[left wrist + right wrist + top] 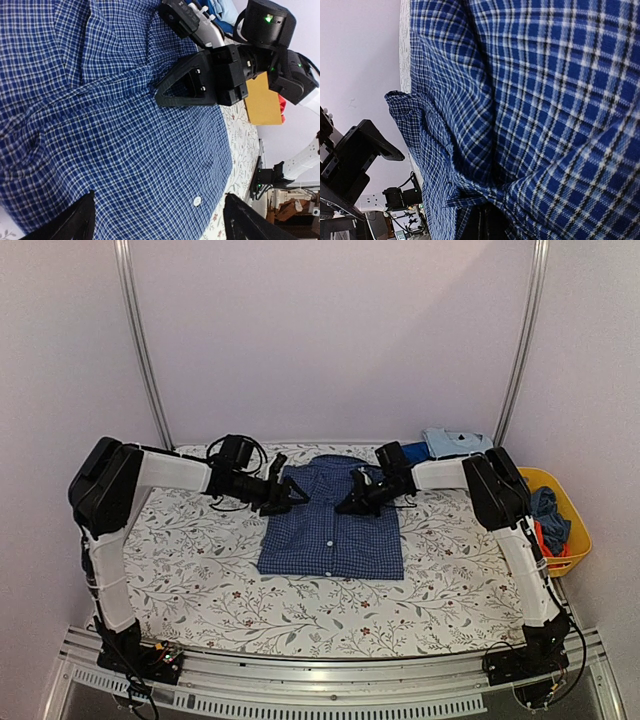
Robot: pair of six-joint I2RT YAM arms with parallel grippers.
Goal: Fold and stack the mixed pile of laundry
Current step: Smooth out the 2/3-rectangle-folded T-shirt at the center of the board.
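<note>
Your blue small-check button shirt [332, 525] lies spread flat in the middle of the floral-print table cover [200, 570]. Your right gripper [352, 506] has its fingers pressed together, pinching a fold of the shirt near its middle. Your left gripper [288, 490] hovers at the shirt's far left edge, fingers spread wide, holding nothing. A yellow plastic basket [558, 483] holding more garments stands at the table's right edge.

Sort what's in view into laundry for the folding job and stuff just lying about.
For the job: blue checked shirt; light blue garment at the far edge; dark and red-orange clothes in the basket.
Just lying about: yellow basket; flowered tablecloth.
</note>
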